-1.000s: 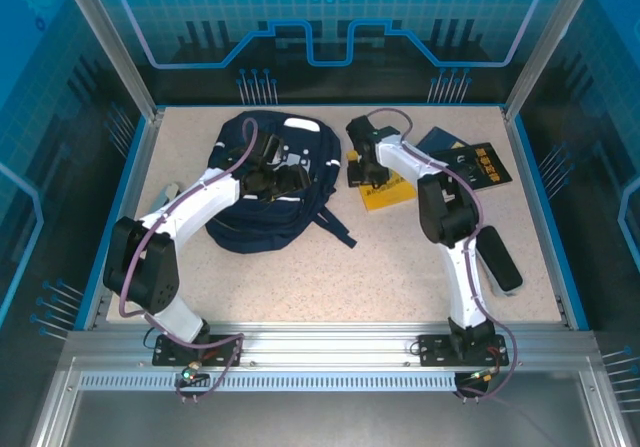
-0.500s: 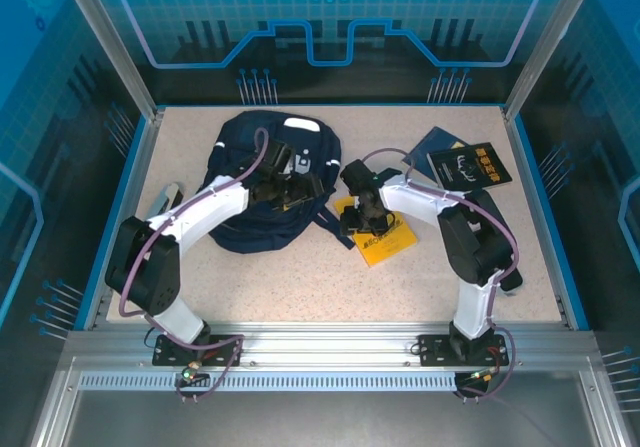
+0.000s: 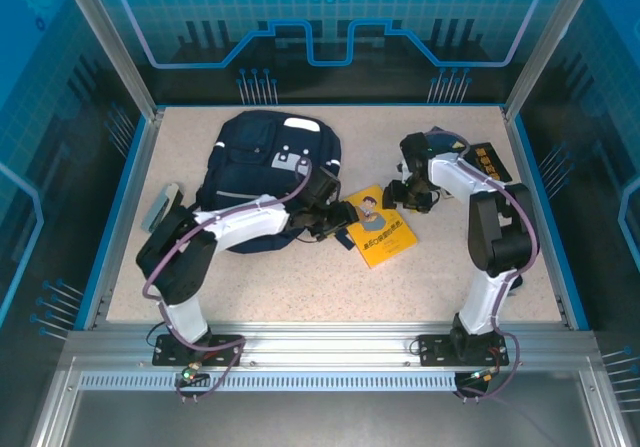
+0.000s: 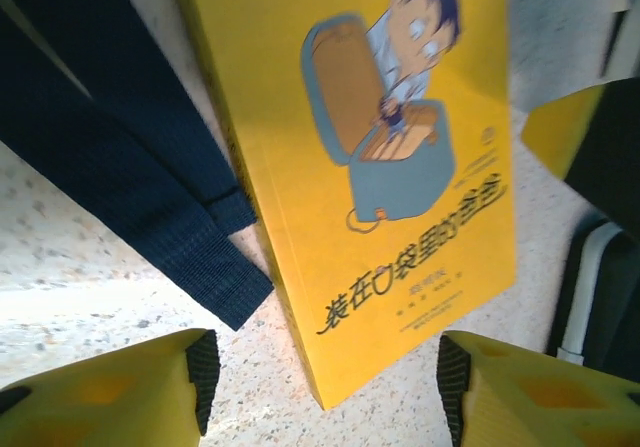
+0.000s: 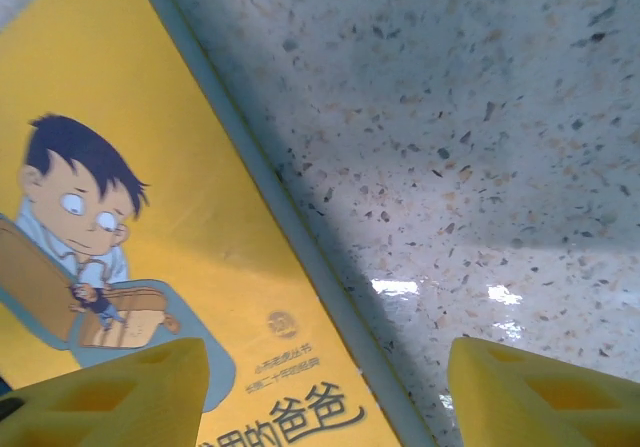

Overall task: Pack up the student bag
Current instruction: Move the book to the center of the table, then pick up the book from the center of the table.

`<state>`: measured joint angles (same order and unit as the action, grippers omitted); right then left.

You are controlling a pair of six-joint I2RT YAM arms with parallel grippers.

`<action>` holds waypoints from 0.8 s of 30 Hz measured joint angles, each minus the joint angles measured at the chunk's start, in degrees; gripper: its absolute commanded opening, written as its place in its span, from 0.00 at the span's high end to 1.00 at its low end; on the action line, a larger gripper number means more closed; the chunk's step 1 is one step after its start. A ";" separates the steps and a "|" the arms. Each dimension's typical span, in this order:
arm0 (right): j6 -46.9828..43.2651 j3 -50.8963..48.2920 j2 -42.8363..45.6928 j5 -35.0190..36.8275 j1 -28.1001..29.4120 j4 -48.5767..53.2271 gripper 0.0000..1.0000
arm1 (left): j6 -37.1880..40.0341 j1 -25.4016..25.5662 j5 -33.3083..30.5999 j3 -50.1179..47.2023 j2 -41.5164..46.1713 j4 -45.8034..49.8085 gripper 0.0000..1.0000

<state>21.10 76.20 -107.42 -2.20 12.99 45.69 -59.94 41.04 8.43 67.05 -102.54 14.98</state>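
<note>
– Navy-blue fabric, seen from above: what is it?
– The student bag [image 3: 268, 172], lying flat at the back left of the speckled desk [image 3: 430, 277]. A yellow book [image 3: 378, 227] lies just beside its right edge. The left hand [image 3: 322, 215] hovers where bag and book meet. The right hand [image 3: 408, 195] is just right of the book.
– And the left wrist view?
– Yellow fingers spread wide, pinching nothing. Beneath them is the book's corner, just beside a dark strap [image 4: 130, 197] of the bag.
– The right wrist view?
– That hand is also spread and empty, over the book's edge and bare desk.
– How would the bag handle?
– Probably soft, limp and light, since it looks flat. The cloth should sag and bunch. I judge a strap, or a fold at the opening, the best hold.
</note>
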 measured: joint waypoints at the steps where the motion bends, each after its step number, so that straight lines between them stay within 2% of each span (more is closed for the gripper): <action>1: -0.63 0.00 -0.57 -0.52 -0.07 0.17 0.36 | -0.57 0.50 0.00 0.15 -1.01 -0.33 0.43; 8: -2.14 -2.97 -1.57 -3.39 -0.48 -0.17 0.42 | -4.33 4.17 -0.85 1.95 -5.92 -0.33 0.47; 11: -1.92 -5.33 -1.16 -5.35 -0.72 -0.87 0.48 | -5.49 5.38 -0.87 1.95 -6.64 -0.35 0.50; 21: -0.07 -15.37 6.47 -10.08 0.04 -2.29 0.53 | -8.79 7.50 -1.36 0.28 -7.19 -1.03 0.51; 24: 0.74 -16.68 8.26 -10.47 0.85 -2.03 0.53 | -9.22 7.56 -1.33 -0.81 -7.13 -1.42 0.57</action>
<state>21.85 59.53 -99.15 -12.67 13.85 43.66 -69.17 48.60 7.09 66.24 -109.67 13.56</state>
